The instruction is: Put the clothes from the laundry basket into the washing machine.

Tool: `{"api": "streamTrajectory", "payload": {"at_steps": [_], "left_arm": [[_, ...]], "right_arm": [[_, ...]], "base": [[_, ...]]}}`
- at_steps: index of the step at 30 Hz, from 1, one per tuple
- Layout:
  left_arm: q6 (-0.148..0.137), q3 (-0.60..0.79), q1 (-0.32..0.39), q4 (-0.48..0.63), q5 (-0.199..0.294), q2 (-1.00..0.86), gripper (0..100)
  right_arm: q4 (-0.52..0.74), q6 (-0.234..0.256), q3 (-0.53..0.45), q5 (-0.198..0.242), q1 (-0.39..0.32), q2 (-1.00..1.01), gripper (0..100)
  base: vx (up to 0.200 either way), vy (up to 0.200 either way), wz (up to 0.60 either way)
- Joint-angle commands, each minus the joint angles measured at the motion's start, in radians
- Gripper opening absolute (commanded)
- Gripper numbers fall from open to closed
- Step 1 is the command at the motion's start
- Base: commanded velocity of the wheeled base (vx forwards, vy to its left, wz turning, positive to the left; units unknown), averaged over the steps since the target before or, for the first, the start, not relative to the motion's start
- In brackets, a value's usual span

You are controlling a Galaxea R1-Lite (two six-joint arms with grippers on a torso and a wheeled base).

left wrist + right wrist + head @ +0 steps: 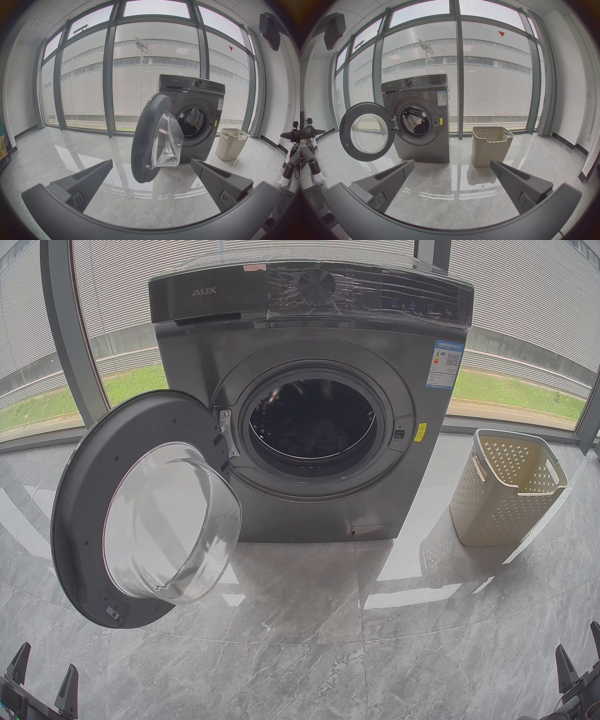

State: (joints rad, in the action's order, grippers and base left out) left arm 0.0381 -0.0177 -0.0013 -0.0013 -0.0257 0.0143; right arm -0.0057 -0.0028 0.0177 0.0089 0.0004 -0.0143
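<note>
One grey front-loading washing machine [375, 502], door [84, 509] open; one cream perforated plastic laundry basket [500, 502]; left claw [151, 162] and right claw [451, 162] both spread, empty.

The door [87, 502] of the washing machine [200, 359] hangs swung wide to the left, jutting over the floor [350, 640] and barring that side. The drum mouth [312, 421] lies open to reach from straight ahead and the right. The laundry basket [494, 515] stands apart on the right, open-topped.

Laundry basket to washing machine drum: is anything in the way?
Nothing visible. The door hangs open to the robot's left, the drum opening is clear, and bare floor lies between laundry basket and machine.
</note>
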Motion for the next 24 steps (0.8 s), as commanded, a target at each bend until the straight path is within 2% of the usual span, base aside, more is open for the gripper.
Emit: {"api": "streamTrajectory", "payload": {"at_steps": [1,8,13,17,22,23,24], "left_arm": [[0.000,0.018,0.000,0.000,-0.002,-0.014,100],[-0.001,0.018,0.000,0.000,0.000,-0.014,100],[-0.023,0.018,0.000,0.000,0.000,-0.014,100],[-0.029,0.018,0.001,0.000,0.000,-0.014,100],[-0.024,0.018,0.001,-0.005,0.000,-0.014,100],[0.008,-0.070,-0.003,-0.043,0.018,-0.007,100],[0.014,-0.146,-0.009,-0.034,0.040,0.016,100]], "right_arm": [[0.000,0.000,-0.018,0.000,0.001,0.004,100],[0.000,0.000,-0.018,0.000,0.001,0.004,100],[0.000,0.000,-0.018,0.000,0.001,0.004,100],[0.000,0.000,-0.018,0.000,0.001,0.004,100],[0.000,0.000,-0.018,0.000,0.001,0.004,100],[0.000,0.000,-0.018,0.000,0.000,0.004,100],[0.000,0.000,-0.018,0.000,0.000,0.004,100]], "base": [[0.000,0.200,0.00],[0.000,0.200,0.00],[0.000,0.000,0.00],[0.000,0.000,0.00],[0.000,0.000,0.00],[0.000,0.000,0.00],[0.000,0.000,0.00]]}}
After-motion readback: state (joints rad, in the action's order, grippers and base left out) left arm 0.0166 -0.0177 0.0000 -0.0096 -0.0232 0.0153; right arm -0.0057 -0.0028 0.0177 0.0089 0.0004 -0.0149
